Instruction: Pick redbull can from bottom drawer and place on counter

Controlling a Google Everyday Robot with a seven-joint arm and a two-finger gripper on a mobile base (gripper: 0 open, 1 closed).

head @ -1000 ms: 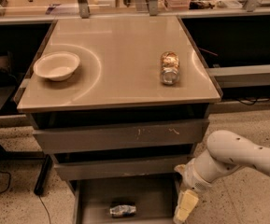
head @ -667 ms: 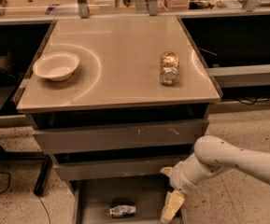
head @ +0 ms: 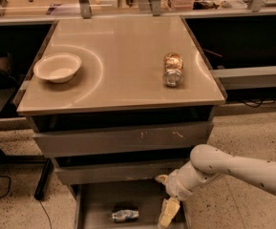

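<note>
Silver redbull can (head: 125, 215) lies on bottom drawer (head: 98, 199) floor, just left of spread claw (head: 164, 197).

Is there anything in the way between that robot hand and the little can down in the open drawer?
Nothing visible. The gripper hangs over the right side of the bottom drawer. The can lies on its side just to the left of it in the picture, with only bare drawer floor between them.
</note>
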